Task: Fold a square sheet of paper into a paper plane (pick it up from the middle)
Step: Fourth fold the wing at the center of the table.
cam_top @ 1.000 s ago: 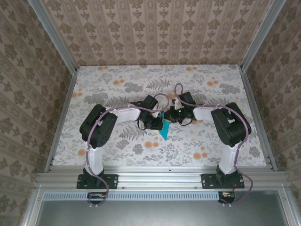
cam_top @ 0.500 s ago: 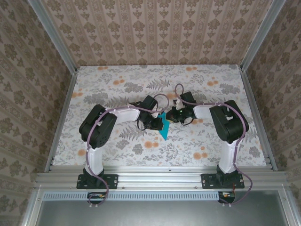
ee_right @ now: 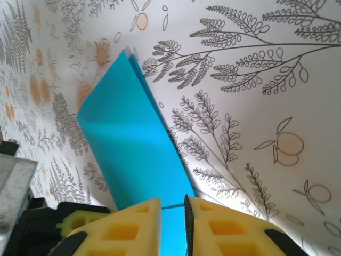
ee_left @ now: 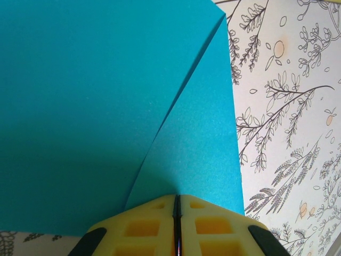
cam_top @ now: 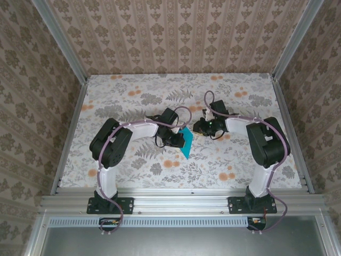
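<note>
Near the table [cam_top: 106, 90] centre, the right gripper [ee_right: 172, 204] had just eased open, releasing the folded teal paper [ee_left: 106, 106]. The left gripper [ee_left: 177, 201] stayed clamped on it, and that crease seemed finished.

Built of white links and bulky black joints, left arm [cam_top: 109, 143] and right arm [cam_top: 266, 141] alike. Looped with lilac cables [cam_top: 98, 173]. Bolted on black bases [cam_top: 111, 204]. Tipped, at left gripper [ee_left: 177, 201] and right gripper [ee_right: 172, 207], with yellow fingers [ee_left: 141, 229] moulded with square recesses.

the top camera looks down from behind the near edge over the whole table [cam_top: 240, 160]; both wrist cameras hover close above the teal paper [ee_left: 106, 106], which all views share
</note>
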Available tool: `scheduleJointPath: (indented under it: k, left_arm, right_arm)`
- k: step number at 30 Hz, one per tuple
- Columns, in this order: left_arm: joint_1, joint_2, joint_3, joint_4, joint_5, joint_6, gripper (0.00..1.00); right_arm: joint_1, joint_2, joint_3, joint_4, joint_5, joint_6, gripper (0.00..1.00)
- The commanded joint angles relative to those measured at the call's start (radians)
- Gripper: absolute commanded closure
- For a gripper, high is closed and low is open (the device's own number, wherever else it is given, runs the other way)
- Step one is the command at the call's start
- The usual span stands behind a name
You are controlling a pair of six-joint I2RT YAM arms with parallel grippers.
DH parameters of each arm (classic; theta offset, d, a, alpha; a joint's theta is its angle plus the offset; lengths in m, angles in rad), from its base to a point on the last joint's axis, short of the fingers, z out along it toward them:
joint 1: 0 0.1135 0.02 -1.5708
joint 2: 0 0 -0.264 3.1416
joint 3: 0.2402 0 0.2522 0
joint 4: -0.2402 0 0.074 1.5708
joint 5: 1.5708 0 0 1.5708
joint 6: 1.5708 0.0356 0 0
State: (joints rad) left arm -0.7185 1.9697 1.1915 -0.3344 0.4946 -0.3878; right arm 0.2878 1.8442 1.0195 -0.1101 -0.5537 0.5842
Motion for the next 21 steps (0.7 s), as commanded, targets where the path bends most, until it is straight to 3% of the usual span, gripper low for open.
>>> scheduleJointPath:
  k: [1, 8, 21]
  left_arm:
    - [0.021, 0.063, -0.039, -0.094, -0.103, 0.038, 0.90]
    - [0.022, 0.069, -0.029, -0.095, -0.097, 0.040, 0.90]
    - [0.029, 0.072, -0.023, -0.100, -0.093, 0.045, 0.90]
  right_arm:
    - [-0.001, -0.013, -0.015, -0.051, 0.011, -0.022, 0.76]
    - [0.009, 0.038, 0.011, -0.066, -0.028, -0.036, 0.69]
    - [0.031, 0.057, 0.024, -0.053, -0.073, -0.036, 0.70]
